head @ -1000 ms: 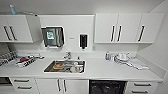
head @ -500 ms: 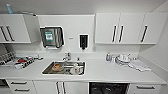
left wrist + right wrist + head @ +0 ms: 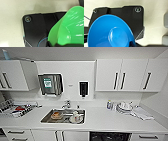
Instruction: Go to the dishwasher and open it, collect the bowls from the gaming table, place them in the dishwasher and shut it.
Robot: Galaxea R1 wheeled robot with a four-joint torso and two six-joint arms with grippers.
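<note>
Head view: dishwasher (image 3: pixel 110 136) at bottom edge, right of centre, dark interior exposed beneath the white counter (image 3: pixel 105 119). Sink (image 3: pixel 63 116) with dishes sits centre-left.

Left wrist view: green bowl (image 3: pixel 70 27) occupies the right side; finger state cannot be determined.

Right wrist view: blue bowl (image 3: pixel 109 32) at lower left; finger state cannot be determined.

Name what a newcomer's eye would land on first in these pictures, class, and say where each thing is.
Two bright bowls stand out: a green bowl close up at the left wrist and a blue bowl at the right wrist. In the head view, a steel sink holding dishes sits in the white counter, with the dark dishwasher open below.
</note>
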